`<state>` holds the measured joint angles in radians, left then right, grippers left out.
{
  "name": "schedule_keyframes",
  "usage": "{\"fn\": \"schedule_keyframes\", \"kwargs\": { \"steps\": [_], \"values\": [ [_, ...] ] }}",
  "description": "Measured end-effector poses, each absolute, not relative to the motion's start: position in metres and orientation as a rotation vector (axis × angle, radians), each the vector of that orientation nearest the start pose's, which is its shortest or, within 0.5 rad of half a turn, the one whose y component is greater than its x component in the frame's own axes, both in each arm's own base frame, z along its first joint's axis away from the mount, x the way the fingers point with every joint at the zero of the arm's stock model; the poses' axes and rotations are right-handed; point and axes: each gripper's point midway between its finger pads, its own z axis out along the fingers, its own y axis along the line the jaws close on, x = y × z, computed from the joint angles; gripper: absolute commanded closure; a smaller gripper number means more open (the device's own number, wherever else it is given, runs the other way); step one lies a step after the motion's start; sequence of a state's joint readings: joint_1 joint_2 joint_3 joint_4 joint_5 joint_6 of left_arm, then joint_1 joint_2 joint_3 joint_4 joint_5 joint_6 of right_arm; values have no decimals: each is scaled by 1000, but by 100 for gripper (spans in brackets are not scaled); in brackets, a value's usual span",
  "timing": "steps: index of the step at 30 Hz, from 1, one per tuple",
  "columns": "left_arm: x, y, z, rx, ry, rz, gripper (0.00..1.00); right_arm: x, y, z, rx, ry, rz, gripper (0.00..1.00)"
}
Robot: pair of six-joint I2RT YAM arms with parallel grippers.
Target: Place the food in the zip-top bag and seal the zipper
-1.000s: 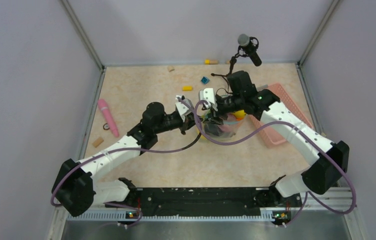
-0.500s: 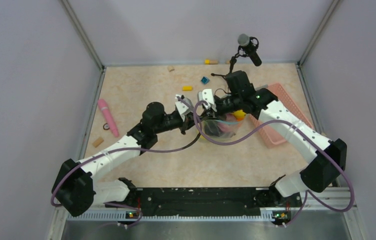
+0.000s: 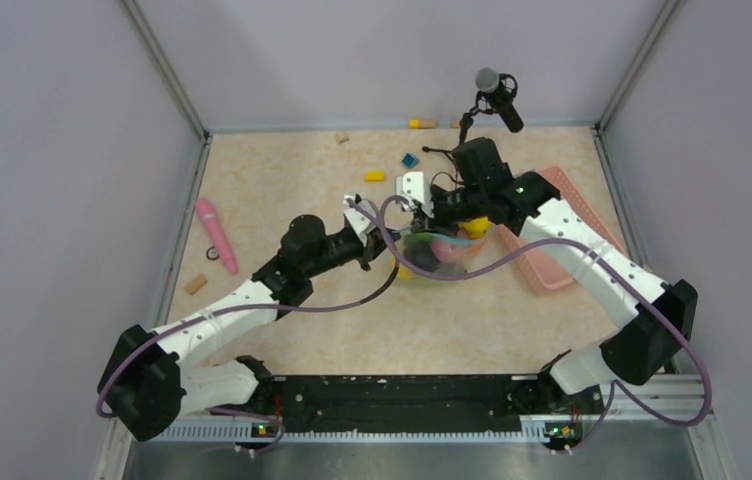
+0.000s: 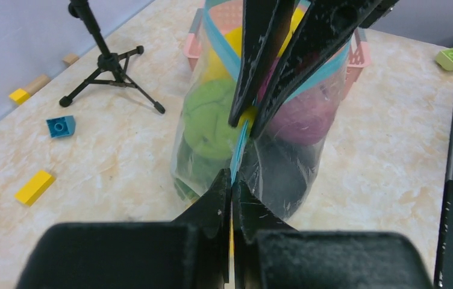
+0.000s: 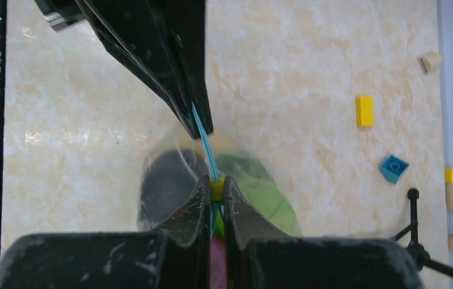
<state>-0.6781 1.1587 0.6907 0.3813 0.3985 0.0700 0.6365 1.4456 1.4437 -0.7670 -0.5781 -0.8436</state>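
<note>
The clear zip-top bag (image 3: 437, 256) stands on the table at centre, filled with food. In the left wrist view I see a green lime (image 4: 207, 117), a magenta piece (image 4: 305, 114), a dark eggplant (image 4: 281, 177) and a yellow piece (image 4: 221, 54) inside. My left gripper (image 4: 231, 176) is shut on the teal zipper (image 4: 240, 141) at the bag's near end. My right gripper (image 5: 215, 182) is shut on the zipper's yellow slider (image 5: 216, 189), close to the left fingertips. In the top view both grippers, left (image 3: 384, 238) and right (image 3: 420, 222), meet over the bag's left side.
A pink mesh basket (image 3: 564, 232) lies right of the bag. A microphone tripod (image 3: 492, 92) stands at the back. A pink cylinder (image 3: 216, 233) lies at the left. Small yellow (image 3: 375, 177) and blue (image 3: 410, 160) blocks lie behind the bag.
My left arm has drawn back slightly to the left. My right gripper has closed on the zipper's yellow slider.
</note>
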Motion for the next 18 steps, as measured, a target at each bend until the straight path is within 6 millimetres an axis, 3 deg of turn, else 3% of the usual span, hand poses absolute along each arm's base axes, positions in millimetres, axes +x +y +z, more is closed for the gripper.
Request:
{"fn": "schedule_keyframes", "kwargs": {
  "steps": [8, 18],
  "values": [
    [272, -280, 230, 795, 1489, -719, 100, 295, 237, 241, -1596, 1660, 457, 100],
    [267, -261, 242, 678, 1448, -701, 100, 292, 221, 252, -1547, 1688, 436, 100]
  ]
}}
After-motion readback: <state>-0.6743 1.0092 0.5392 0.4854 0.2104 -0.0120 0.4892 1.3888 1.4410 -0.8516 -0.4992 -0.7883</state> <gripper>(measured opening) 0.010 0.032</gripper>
